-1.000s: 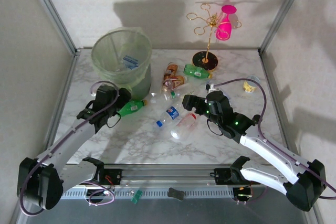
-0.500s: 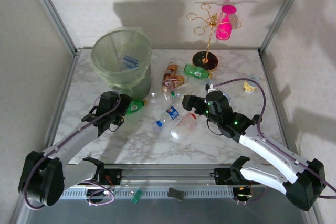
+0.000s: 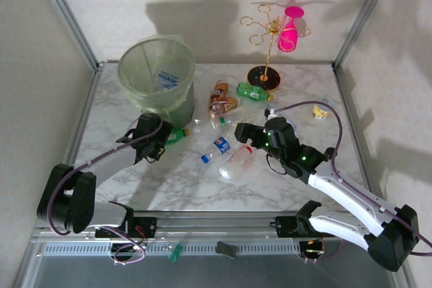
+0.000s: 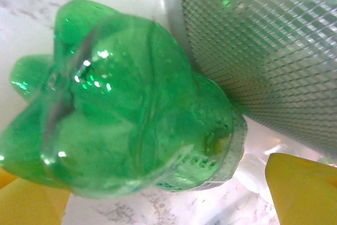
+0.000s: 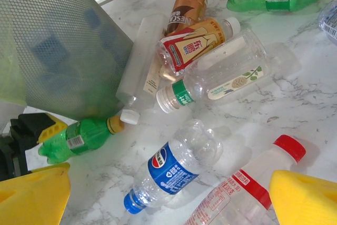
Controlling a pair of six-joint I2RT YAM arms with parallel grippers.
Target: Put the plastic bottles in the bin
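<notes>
Ok so left gripper (image 4: 166, 189) open, jaws straddling base of green bottle (image 4: 121, 109), right by bin (image 3: 145, 96). Imo squeeze gently, thin plastic, then lift over rim. Right gripper (image 5: 168, 197) open too.

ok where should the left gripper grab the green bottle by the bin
Grip the green bottle across its body behind the lobed base, coming from the base end: it lies on its side beside the bin, cap pointing away from the left gripper.

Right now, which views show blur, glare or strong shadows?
Left wrist view: green bottle very close, soft, with small glints. Top external view: sharp; the bin and cup stand cast shadows on the back wall. Right wrist view: evenly lit, blue-label bottle crisp.
</notes>
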